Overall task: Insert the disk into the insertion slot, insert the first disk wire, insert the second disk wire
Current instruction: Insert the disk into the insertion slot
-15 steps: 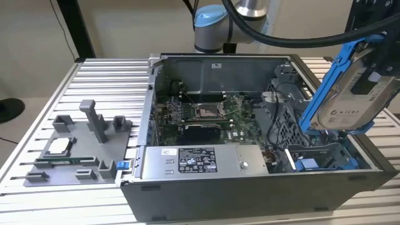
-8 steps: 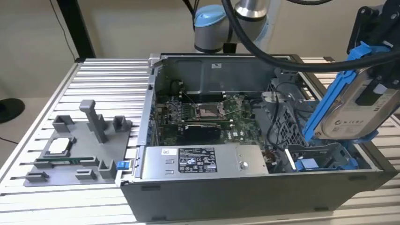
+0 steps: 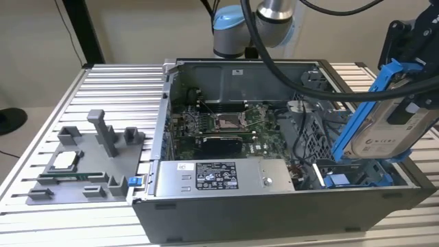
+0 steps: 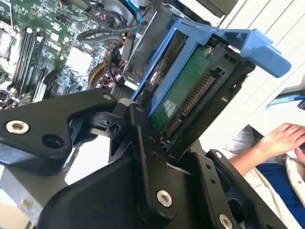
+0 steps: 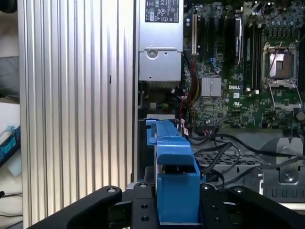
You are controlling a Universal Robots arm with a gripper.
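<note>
In the exterior view, high toward the exterior view's right, the end effector (image 3: pixel 406 110) clamps the disk (image 3: pixel 384 131). The disk is tilted, its blue carrier uppermost, and its lower end hangs just over the insertion slot (image 3: pixel 346 180) in the lower right corner of the open computer case (image 3: pixel 274 218). The case sits on the ribbed desk (image 3: pixel 116 87), with the power-supply box (image 3: pixel 216 177) at its near edge. In the second wrist view, the end effector's black fingers (image 4: pixel 143 138) press against the disk (image 4: pixel 183 98), whose green board and connector row face the camera, and a person's hand (image 4: pixel 281 138) shows beyond. In the first wrist view, the end effector (image 5: pixel 174 212) grips the disk (image 5: pixel 174 162) edge-on beside the motherboard (image 5: pixel 228 95).
</note>
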